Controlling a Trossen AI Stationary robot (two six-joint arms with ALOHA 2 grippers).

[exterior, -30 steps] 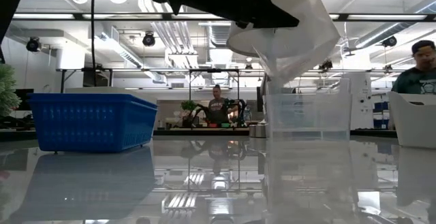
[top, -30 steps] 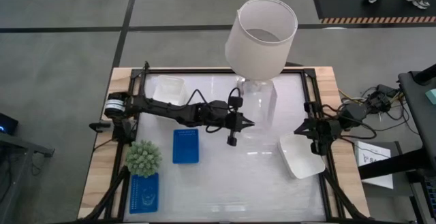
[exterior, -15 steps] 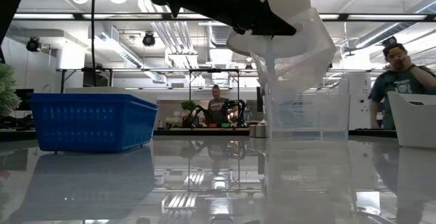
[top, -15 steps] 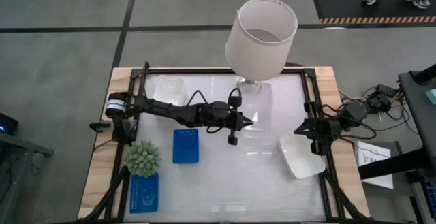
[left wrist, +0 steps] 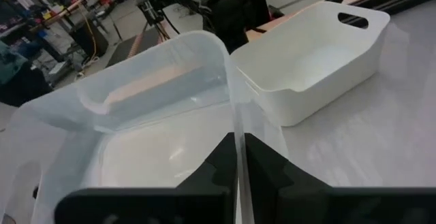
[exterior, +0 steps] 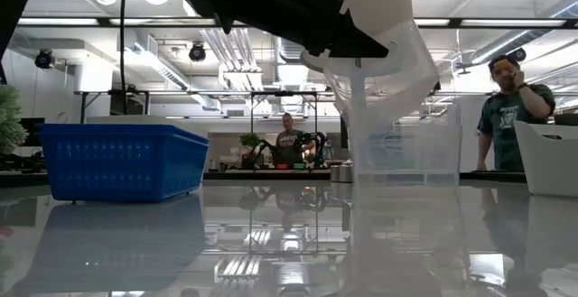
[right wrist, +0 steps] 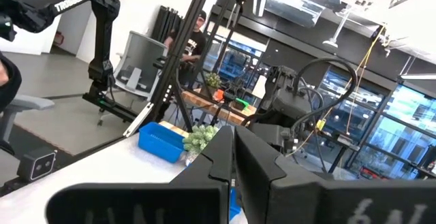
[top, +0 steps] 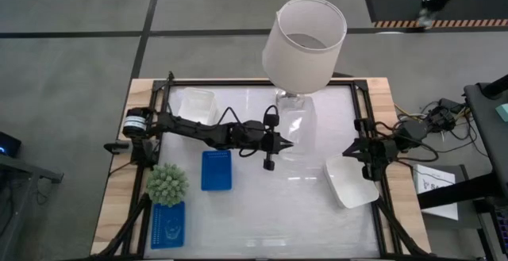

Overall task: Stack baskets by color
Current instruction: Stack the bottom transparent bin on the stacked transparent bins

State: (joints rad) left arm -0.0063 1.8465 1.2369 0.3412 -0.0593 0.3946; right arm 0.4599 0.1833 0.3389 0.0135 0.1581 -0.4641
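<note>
My left gripper (top: 283, 143) reaches in from the left to mid-table and is shut on a clear basket (exterior: 390, 55), which is tilted in the air. Below it a second clear basket (exterior: 408, 157) stands on its base on the table. A white basket (top: 349, 182) lies at the right, with my right gripper (top: 364, 156) shut and empty high above its far edge. Another white basket (top: 198, 102) sits at the far left. One blue basket (top: 216, 170) lies left of centre and another (top: 168, 225) at the near left corner. My left gripper pinches one upright side wall of the clear basket at its rim (left wrist: 236, 125), one finger inside the basket and one outside. The fingers come from the table's left, slanting slightly down. The basket is lifted clear of the table and tilted over the other clear basket.
A large white lampshade lamp (top: 305, 31) stands at the far edge, right beside the clear baskets. A spiky green ball plant (top: 167, 183) sits at the near left, by the blue baskets. A person (exterior: 508, 107) stands in the room beyond the table.
The held clear basket has sunk a little toward the clear basket standing under it, still tilted. My left gripper has stayed shut on it. The right arm has kept still.
</note>
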